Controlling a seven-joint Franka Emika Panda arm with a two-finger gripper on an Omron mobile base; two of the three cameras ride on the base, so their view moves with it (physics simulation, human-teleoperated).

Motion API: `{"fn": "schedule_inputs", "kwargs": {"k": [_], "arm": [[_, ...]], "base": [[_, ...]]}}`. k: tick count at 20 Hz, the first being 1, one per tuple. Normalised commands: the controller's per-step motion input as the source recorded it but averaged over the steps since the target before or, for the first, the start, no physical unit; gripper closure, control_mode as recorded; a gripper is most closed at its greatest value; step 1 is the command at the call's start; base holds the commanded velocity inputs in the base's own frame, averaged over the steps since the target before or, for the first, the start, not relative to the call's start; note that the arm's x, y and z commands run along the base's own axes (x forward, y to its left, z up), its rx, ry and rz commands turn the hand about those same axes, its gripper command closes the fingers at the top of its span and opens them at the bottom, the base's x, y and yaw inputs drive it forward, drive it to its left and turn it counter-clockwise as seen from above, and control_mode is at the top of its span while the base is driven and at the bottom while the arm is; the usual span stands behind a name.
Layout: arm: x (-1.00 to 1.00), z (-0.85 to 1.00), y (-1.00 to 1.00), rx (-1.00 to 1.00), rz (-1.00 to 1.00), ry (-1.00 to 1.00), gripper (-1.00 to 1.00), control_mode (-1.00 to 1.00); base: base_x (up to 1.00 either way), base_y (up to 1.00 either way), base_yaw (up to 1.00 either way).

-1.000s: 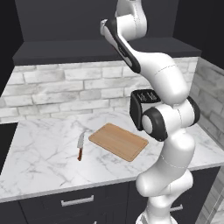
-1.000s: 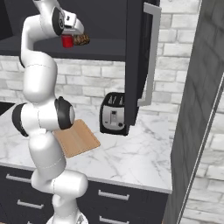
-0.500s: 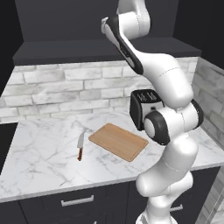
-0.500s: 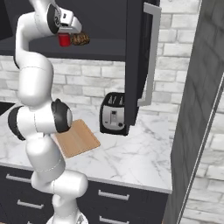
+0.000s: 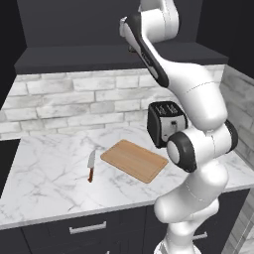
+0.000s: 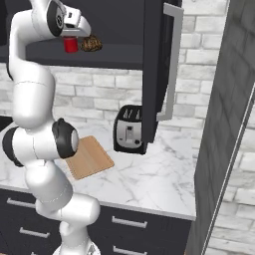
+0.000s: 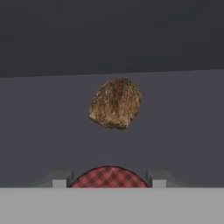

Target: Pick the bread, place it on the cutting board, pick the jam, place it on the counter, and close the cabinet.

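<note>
The right base view shows the open cabinet [image 6: 154, 74]: inside are the jam [image 6: 70, 45], held by the gripper, and, just beside it on the door side, the bread [image 6: 91, 44]. The gripper [image 6: 71, 35] sits right over the jam. In the hand view the fingers [image 7: 61, 178] flank the jam's [image 7: 109, 177] red-checked lid, pinching the jar, with the bread [image 7: 116, 103] beyond it on the dark shelf floor, apart from the jam.

The left base view gives the counter [image 5: 44, 173] instead: the board [image 5: 134, 159] lies just in front of the toaster [image 5: 166, 123], and a knife [image 5: 91, 165] lies beside the board on the side away from the toaster.

The jam is a squat bright red jar. The bread is a lumpy brown loaf with a mottled crust.
</note>
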Motion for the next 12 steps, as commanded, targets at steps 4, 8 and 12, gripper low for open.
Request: {"fn": "schedule_inputs", "kwargs": {"k": [4, 8, 12], "arm": [[-0.47, 0.0, -0.21, 0.0, 0.0, 0.0, 1.0, -1.0], [-0.49, 0.0, -0.23, 0.0, 0.0, 0.0, 1.0, -1.0], [-0.46, -0.04, -0.21, 0.0, 0.0, 0.0, 1.0, -1.0]], "base": [[0.0, 0.0, 0.0], [0.0, 0.0, 0.0], [0.0, 0.0, 0.0]]}}
